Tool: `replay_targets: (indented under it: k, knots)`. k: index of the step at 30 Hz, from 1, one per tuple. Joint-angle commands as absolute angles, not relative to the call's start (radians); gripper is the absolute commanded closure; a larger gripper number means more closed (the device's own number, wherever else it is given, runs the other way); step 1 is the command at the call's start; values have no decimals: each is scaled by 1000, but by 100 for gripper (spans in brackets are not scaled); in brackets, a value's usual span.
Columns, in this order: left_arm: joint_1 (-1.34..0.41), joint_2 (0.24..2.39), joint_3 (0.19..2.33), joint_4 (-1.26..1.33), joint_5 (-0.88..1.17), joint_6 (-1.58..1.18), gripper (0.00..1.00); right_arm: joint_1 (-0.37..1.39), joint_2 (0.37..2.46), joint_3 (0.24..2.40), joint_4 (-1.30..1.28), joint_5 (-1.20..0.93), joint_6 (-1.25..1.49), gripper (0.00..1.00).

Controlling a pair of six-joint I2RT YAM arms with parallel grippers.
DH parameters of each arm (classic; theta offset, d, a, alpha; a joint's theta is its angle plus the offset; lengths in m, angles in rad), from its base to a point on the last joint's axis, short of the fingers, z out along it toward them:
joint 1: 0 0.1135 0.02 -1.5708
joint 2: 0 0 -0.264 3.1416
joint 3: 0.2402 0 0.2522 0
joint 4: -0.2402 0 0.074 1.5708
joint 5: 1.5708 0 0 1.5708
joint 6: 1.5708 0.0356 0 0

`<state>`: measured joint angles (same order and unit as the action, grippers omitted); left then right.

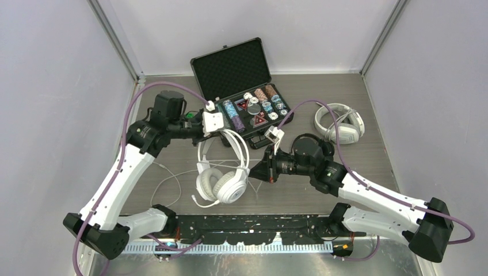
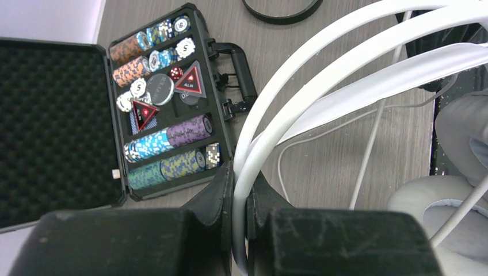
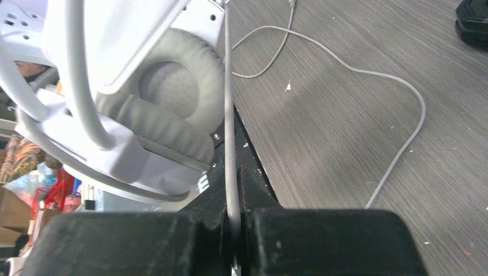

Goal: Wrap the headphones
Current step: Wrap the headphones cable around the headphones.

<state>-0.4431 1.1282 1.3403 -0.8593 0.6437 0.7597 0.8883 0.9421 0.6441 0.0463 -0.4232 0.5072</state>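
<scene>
Top external, white headphones [image 1: 224,185] long axis near-far, band twd case [image 1: 230,70]

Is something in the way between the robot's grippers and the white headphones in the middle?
Nothing visible is. The left gripper is shut on the headband of the white headphones, and the right gripper is shut on their cord.

Chip case [image 1: 239,92] blocks centre-back — other white headphones lie far right.
</scene>
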Motion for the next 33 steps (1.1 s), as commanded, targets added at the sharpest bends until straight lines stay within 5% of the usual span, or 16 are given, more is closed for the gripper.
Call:
replay_targets:
  k: [1,12,25,33]
  knots:
    - [-426,1090,1294,-851,522,886,100,873,904,727,25,-442,580,97]
    - [-425,1055,1239,-694,490,579,100,873,911,710,34,-335,579,99]
    - [-414,948,1357,-683,223,-221,100,836,789,548,61,288,505,100]
    - [-410,879,1382,-715,-111,-577,100,829,742,491,190,166,514,100]
